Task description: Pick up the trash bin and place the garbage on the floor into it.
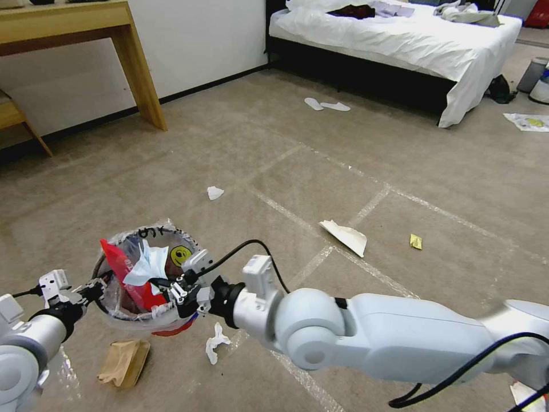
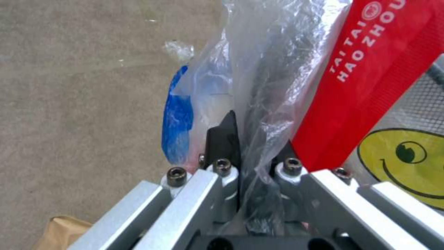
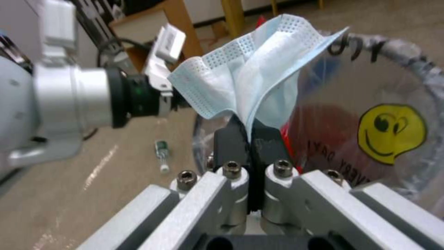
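The grey mesh trash bin [image 1: 150, 312] with its clear liner and yellow smiley sticker [image 1: 180, 253] is held tilted at my lower left. My left gripper [image 1: 100, 288] is shut on the bin's rim and liner [image 2: 259, 104]. A red wrapper strip [image 2: 370, 76] stands inside the bin. My right gripper [image 1: 167, 284] hovers at the bin's mouth, shut on a light blue face mask [image 3: 249, 76] that fans out above its fingertips [image 3: 231, 139]. Garbage on the floor: a brown paper bag [image 1: 124, 361], a white tissue [image 1: 216, 341], another tissue [image 1: 215, 193], white paper [image 1: 345, 234] and a yellow packet [image 1: 416, 241].
A small bottle [image 3: 162, 156] lies on the carpet beside the bin. A wooden table leg [image 1: 140, 68] stands at the back left, a white bed [image 1: 400, 40] at the back right with slippers [image 1: 326, 105] before it. Grey bins [image 1: 534, 77] and a flat wrapper [image 1: 529, 121] are far right.
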Controlling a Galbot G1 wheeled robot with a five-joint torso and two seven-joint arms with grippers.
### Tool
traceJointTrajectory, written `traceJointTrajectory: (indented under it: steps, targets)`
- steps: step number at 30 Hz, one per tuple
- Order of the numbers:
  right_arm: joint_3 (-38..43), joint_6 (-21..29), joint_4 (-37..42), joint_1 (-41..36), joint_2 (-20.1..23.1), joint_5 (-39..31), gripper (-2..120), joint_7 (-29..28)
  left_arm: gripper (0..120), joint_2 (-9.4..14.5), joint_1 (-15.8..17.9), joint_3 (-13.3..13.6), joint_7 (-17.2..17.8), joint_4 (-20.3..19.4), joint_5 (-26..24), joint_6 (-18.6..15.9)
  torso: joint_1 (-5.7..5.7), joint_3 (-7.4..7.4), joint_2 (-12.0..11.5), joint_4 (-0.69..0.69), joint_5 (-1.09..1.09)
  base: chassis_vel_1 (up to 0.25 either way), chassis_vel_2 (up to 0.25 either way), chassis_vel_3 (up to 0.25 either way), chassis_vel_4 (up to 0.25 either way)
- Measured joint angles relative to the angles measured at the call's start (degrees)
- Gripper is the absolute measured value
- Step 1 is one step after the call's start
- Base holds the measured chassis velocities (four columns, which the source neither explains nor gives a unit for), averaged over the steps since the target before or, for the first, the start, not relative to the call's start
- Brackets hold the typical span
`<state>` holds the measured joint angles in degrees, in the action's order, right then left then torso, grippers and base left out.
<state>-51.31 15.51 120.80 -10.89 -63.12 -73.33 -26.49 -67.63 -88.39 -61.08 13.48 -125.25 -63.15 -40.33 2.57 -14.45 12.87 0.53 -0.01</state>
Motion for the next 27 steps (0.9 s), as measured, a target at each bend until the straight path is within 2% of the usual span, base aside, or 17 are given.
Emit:
traceJointTrajectory:
  steps: [6, 9, 27]
  targets:
    - [-1.1, 1.4, -3.0, 0.7, -3.4, 0.3, 0, -0.7, 3, 0.0, -0.1, -0.4, -0.1, -0.4, -0.2, 0.1, 0.0, 0.0, 0.0, -0.02, 0.0, 0.0, 0.0, 0.0, 0.0]
    - [-1.5, 2.2, -3.9, 0.8, -3.7, 0.5, 0, -1.2, 3, 0.0, -0.2, -0.4, -0.1, -0.5, -0.2, 0.1, 0.0, 0.0, 0.0, -0.01, 0.0, 0.0, 0.0, 0.0, 0.0]
    - [0.0, 5.4, -6.4, 0.0, -0.4, 1.2, 0, -4.4, 3, -1.1, -0.2, 0.0, -0.3, -0.8, 0.2, 0.2, 0.0, 0.0, 0.0, 0.0, 0.01, 0.0, 0.0, 0.0, 0.0]
